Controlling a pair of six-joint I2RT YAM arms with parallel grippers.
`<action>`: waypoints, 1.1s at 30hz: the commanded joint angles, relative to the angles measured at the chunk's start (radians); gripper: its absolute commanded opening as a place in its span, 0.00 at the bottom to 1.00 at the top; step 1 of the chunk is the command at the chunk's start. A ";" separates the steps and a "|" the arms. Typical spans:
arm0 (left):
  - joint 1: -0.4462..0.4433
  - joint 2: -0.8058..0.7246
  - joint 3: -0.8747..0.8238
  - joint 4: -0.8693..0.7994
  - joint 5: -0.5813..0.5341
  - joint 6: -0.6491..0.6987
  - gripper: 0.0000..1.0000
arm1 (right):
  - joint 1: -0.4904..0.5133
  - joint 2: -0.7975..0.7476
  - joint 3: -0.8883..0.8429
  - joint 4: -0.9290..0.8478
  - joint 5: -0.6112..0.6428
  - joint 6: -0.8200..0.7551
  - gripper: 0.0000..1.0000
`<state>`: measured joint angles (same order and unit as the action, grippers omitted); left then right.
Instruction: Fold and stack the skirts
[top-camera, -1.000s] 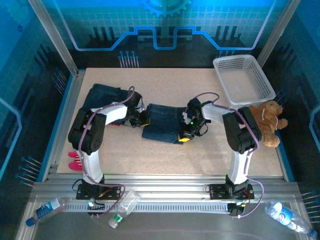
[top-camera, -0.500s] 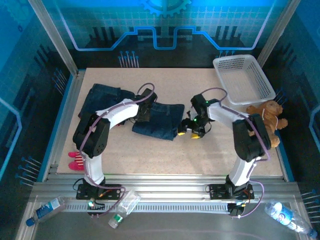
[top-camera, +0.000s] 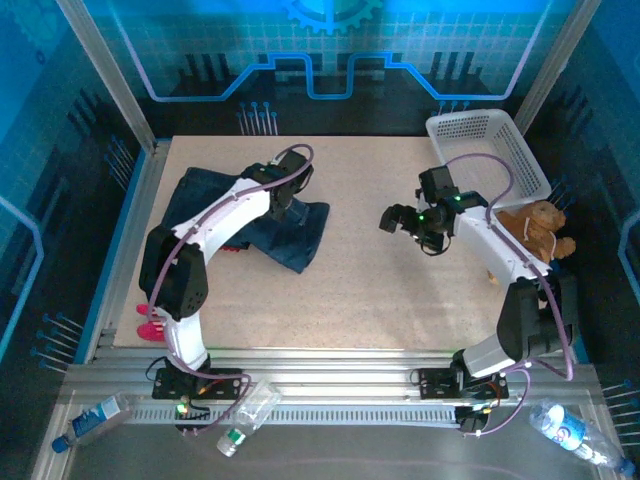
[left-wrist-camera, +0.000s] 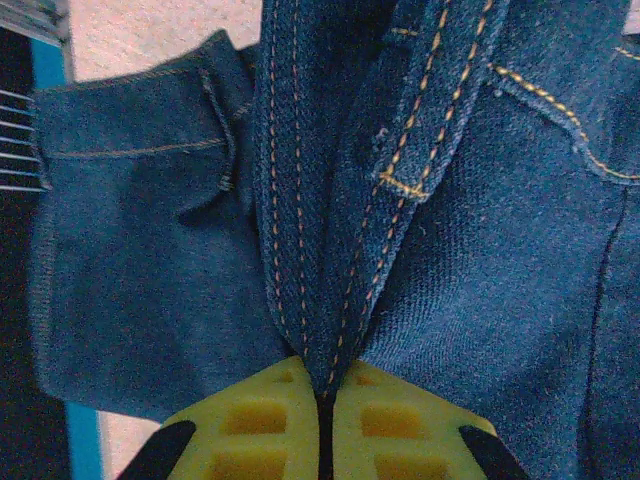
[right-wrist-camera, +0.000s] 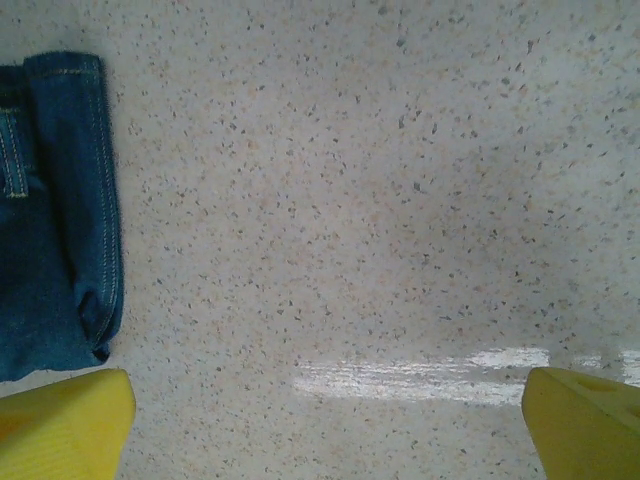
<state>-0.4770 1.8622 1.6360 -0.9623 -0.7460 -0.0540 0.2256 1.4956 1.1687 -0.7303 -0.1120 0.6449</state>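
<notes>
**Operator:** Where is the work piece, and what holds it?

**Guide:** The folded denim skirt (top-camera: 298, 232) lies left of centre in the overhead view. Your left gripper (top-camera: 287, 198) is clamped on its upper edge. In the left wrist view the left gripper (left-wrist-camera: 321, 385) has its jaws pressed together on a stitched fold of the folded denim skirt (left-wrist-camera: 470, 260). Several layers are pinched at once, which is probably why the fold is not opening.

**Operator:** Why there, rather than mid-table?

**Guide:** A second denim skirt (top-camera: 203, 190) lies flat at the upper left of the table (top-camera: 400, 300). The held piece sits just beside it, but the arm hides whether they overlap. Judged from this position, you are at the stacking step, with the fold finished and the piece being brought to its partner.

**Operator:** And the other arm?

**Guide:** Your right gripper (top-camera: 404, 219) hangs right of centre, jaws spread wide and holding nothing. In its wrist view the right gripper (right-wrist-camera: 320, 425) looks down on bare table, and the folded denim skirt (right-wrist-camera: 50, 220) is at the left edge of the frame, well apart from the jaws. That leaves the right arm free to work. The basket (top-camera: 440, 128) and teddy bear (top-camera: 535, 230) on the right take no part in this.
</notes>
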 joint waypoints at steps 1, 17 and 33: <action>0.005 -0.025 0.076 -0.055 -0.098 0.107 0.00 | -0.018 -0.020 -0.012 0.014 0.013 0.026 1.00; 0.150 -0.074 0.397 -0.203 0.244 0.181 0.00 | -0.046 -0.010 -0.037 0.070 -0.037 0.047 1.00; 0.642 -0.178 0.191 0.017 0.877 0.398 0.00 | -0.061 0.036 -0.024 0.087 -0.086 0.065 1.00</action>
<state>0.1028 1.6760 1.8805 -1.0576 -0.0719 0.2802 0.1791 1.5101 1.1423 -0.6521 -0.1699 0.6891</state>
